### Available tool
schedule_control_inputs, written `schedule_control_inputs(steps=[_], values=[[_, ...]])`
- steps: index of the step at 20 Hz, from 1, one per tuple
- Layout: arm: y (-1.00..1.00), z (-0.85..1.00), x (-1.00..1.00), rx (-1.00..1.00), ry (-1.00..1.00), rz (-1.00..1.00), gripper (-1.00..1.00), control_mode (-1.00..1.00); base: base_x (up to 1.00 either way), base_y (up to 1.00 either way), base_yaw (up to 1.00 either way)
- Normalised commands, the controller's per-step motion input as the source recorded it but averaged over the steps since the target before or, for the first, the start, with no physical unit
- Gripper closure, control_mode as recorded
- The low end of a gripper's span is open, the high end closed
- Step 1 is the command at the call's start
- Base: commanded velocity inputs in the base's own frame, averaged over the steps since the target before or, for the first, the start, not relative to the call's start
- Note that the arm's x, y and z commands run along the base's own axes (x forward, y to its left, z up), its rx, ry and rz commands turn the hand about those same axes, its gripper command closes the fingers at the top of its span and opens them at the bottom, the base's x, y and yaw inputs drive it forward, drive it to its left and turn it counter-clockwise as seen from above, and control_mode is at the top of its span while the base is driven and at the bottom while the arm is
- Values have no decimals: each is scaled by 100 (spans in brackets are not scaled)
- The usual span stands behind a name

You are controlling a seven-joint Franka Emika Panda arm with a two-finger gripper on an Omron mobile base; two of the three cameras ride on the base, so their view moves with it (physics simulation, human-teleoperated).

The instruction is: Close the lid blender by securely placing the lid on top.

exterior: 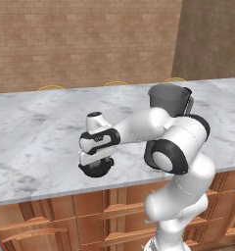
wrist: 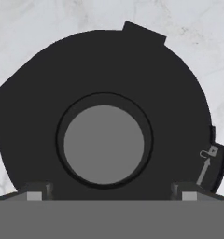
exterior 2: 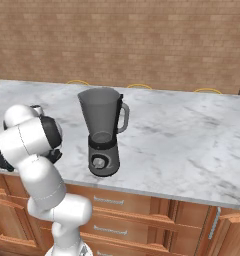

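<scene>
Gripper (wrist: 108, 193) fingertips (wrist: 37, 192) sit spread wide either side of the lid's grey round knob, not closed on it. Flat black lid (wrist: 104, 93) with pointed tab lies on the veined marble counter (exterior: 36, 132), well left of the blender (exterior 2: 103, 132): smoky tapered jar, side handle, dark cylindrical base, top uncovered.
</scene>
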Motion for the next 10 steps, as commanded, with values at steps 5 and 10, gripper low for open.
schedule_control_inputs(steps=[5,10], values=[[0,-6,5,0,0,0,-100,-100,0,0,0],[0,-4,13,0,-3,0,-100,-100,0,0,0]])
